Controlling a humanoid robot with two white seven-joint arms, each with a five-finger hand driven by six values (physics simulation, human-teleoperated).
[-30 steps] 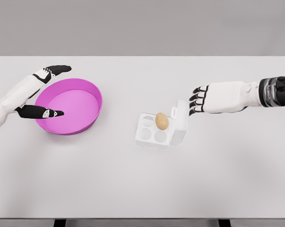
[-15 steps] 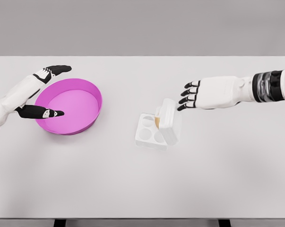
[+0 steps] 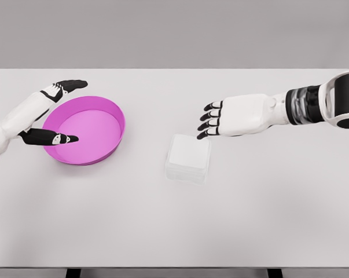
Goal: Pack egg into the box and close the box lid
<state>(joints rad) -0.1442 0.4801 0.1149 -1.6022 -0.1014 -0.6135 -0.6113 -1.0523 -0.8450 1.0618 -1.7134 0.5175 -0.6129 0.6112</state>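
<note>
A white egg box [image 3: 188, 157] lies at the table's middle with its lid down flat; the egg is hidden inside. My right hand [image 3: 211, 122] hovers just above and to the right of the box's far edge, fingers spread and holding nothing. My left hand [image 3: 54, 113] rests at the pink bowl [image 3: 85, 130], thumb over the near rim and fingers stretched past the far rim, gripping nothing.
The pink bowl stands at the left of the white table [image 3: 174, 220]. The right forearm [image 3: 313, 104] reaches in from the right edge over the table's far half.
The box lid swung from standing open on the right to flat over the box, covering the egg. My right hand moved left, following it. The left arm stayed still.
</note>
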